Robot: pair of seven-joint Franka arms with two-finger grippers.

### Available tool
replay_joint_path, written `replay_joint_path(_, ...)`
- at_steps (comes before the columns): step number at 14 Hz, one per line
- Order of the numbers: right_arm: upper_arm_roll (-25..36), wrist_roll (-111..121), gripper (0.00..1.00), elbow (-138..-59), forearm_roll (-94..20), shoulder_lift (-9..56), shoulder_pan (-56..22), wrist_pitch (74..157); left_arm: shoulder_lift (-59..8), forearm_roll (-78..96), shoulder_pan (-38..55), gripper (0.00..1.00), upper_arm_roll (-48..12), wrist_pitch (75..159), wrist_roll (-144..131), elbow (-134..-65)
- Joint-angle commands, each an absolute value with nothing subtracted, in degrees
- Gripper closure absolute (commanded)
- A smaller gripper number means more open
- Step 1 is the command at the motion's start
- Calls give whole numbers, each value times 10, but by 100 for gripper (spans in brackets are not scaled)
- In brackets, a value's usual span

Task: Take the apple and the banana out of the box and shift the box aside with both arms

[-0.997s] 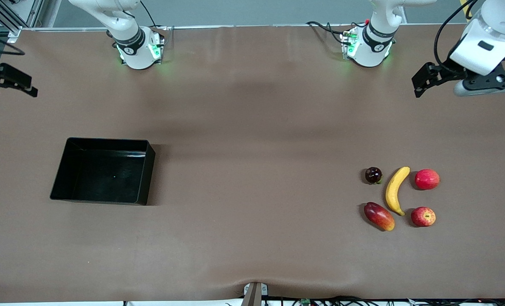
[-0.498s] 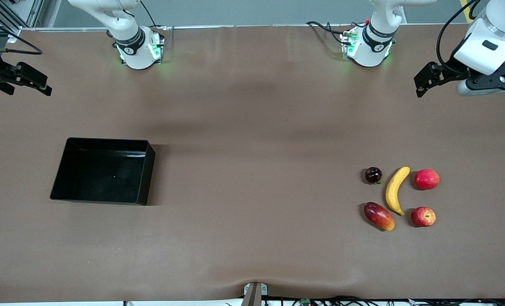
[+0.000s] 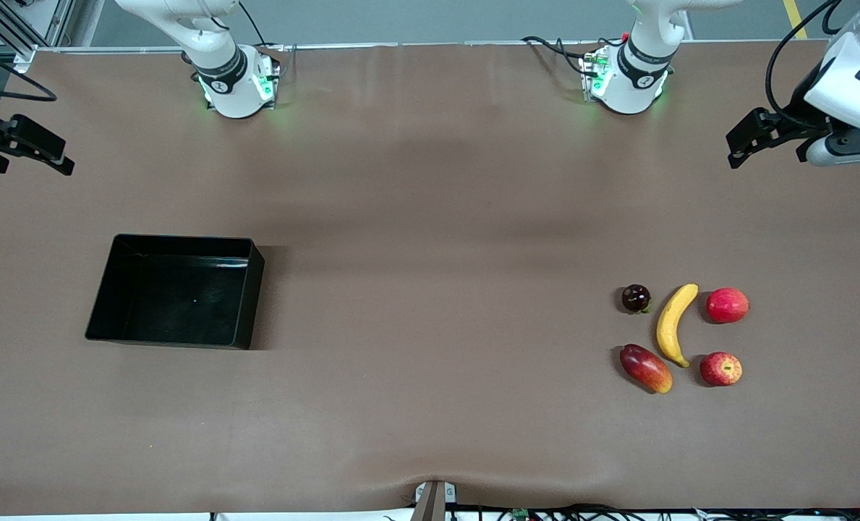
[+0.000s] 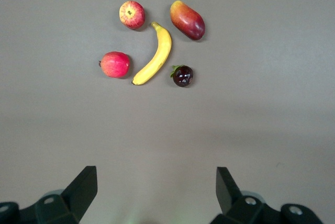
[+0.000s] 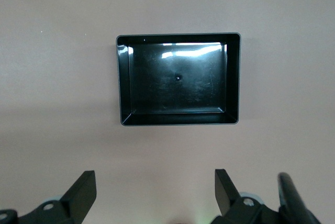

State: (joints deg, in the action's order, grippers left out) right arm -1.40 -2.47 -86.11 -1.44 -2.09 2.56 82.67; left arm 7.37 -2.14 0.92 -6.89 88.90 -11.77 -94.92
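Fig.: both arms high at the table ends, nothing in hand.

Progress. You can see the box (image 3: 176, 291) is empty: only its glossy black floor shows in the right wrist view. The apple (image 3: 720, 368) and banana (image 3: 673, 323) lie on the bare table toward the left arm's end, well apart from the box. So the fruit-out part reads as done. The box sits toward the right arm's end w/ no gripper near it; judged from this, either it is already moved aside or that step is left. You can't tell which from here.

Grippers. Left gripper (image 3: 744, 141) hangs over the table edge at the left arm's end, jaws spread wide, empty. Right gripper (image 3: 21, 148) hangs over the table edge at the right arm's end, also spread, empty. Both arms appear to wait.

Orientation. Banana: long axis runs near-to-far w/ a slight tilt; dark tip farther from the front camera, close beside the plain red fruit; curve bows toward the mango (image 3: 646, 368). Apple: stem dimple up. Box: opening up, long axis along the table's length, walls square to the table edges.

Others: plain red fruit (image 3: 727, 305) and dark fruit (image 3: 636, 298) flank the banana's farther end.
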Motion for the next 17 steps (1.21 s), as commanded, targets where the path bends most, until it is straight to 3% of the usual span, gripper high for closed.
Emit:
replay_joint_path(1, -14, -25, 0, -846, -14, -14, 25, 821, 83, 16, -9, 0, -68, 892, -107, -949)
replay_joint_path(17, -13, -25, 0, -849, -12, -14, 28, 817, 88, -7, -23, 0, -83, 885, -96, -937)
